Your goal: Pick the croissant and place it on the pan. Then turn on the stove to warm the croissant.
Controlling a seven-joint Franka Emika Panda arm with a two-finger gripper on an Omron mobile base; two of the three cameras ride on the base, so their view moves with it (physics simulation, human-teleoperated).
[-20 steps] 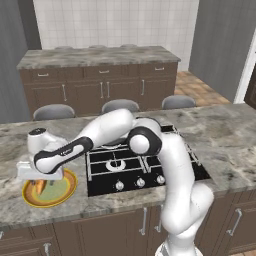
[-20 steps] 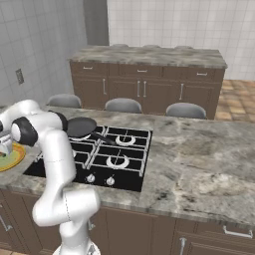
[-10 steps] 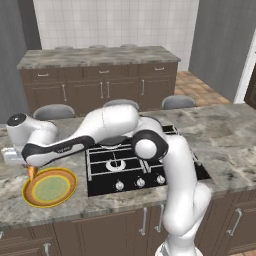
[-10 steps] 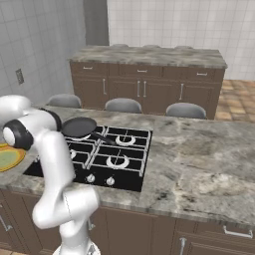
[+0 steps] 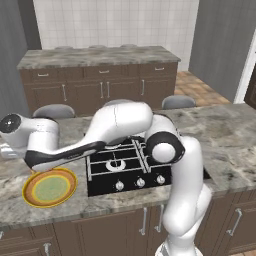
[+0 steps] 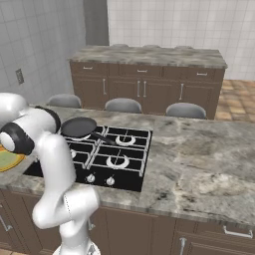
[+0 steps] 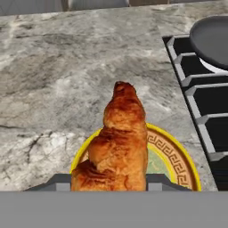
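Now the gripper (image 7: 109, 182) holds the golden, ridged croissant (image 7: 116, 144) tight, above the yellow-rimmed plate (image 7: 173, 156). It could slip out on the way to the round black pan (image 7: 213, 38) — a fast swing might shake it loose.

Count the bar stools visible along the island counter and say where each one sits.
3, seen in the right base view behind the counter: left stool behind the pan, middle stool behind the stove, right stool past its right edge. More may be hidden.
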